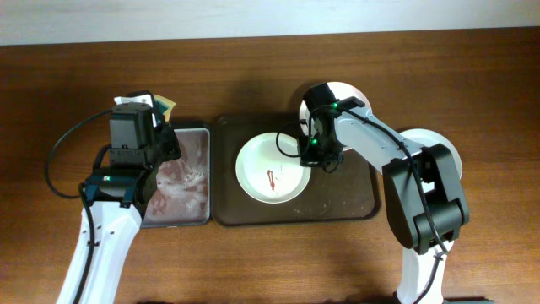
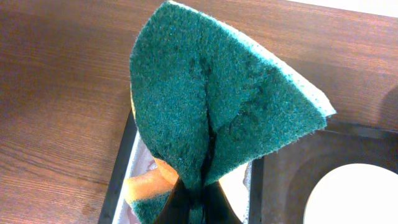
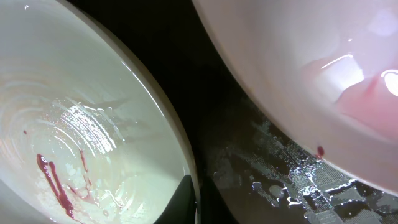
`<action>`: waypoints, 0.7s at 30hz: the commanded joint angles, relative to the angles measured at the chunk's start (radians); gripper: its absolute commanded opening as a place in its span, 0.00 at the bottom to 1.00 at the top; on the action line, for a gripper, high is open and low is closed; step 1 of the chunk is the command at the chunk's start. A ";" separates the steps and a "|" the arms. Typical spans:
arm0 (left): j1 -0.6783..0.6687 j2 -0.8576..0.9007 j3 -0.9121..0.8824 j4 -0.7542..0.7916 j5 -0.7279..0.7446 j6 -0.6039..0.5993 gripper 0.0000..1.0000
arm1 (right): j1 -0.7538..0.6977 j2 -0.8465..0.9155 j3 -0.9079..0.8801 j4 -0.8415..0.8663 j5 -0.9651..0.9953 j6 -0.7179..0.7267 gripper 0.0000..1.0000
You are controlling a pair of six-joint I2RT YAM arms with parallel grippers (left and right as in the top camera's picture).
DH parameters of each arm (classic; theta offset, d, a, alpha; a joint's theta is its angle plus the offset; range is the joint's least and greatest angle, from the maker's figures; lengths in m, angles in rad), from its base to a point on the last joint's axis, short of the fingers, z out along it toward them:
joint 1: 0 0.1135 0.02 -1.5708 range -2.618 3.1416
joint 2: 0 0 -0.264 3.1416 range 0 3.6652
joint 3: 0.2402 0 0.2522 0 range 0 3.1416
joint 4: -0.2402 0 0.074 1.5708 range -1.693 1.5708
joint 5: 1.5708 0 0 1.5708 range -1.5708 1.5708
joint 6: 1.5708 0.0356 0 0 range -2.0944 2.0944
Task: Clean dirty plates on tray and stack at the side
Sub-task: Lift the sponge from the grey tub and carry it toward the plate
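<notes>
Both tools are clenched: left tool grasps a green sponge; right tool pinches the right rim of the streaked plate on the tray.

- Wooden table: dark brown grain, fills most of the overhead frame.
- Grey metal tray: left of centre in the overhead frame, flat on the table; holds pinkish, foamy liquid.
- Sponge: green scouring face, folded into a cone, raised above the grey tray's upper end; orange-yellow backing shows low in the left wrist frame.
- Black cable: loops over the table at far left.
</notes>
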 commanded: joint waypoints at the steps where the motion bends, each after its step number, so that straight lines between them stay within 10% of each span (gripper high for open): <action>1: 0.005 -0.018 0.019 0.005 -0.017 0.002 0.00 | -0.003 -0.014 0.005 0.004 0.025 0.008 0.04; 21: 0.005 0.000 0.017 -0.018 -0.014 0.001 0.00 | -0.003 -0.014 0.005 0.003 0.025 0.008 0.04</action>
